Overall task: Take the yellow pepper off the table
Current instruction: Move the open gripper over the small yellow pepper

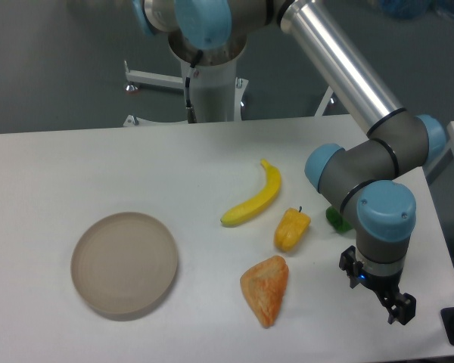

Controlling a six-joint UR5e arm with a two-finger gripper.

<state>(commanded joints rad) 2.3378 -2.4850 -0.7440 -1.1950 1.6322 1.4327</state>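
The yellow pepper (291,229) is lying on the table (60,166), between the banana (253,199) and the orange wedge (266,289). To its right, the arm is bending down from above, its gripper (380,291) pointing downward, holding nothing; whether its fingers are spread, I cannot tell.

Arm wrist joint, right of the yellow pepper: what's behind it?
A small green object pokes out from behind the grey wrist joint, lying on the table right of the yellow pepper. Only a sliver shows; the arm covers the rest, so what it is cannot be told.
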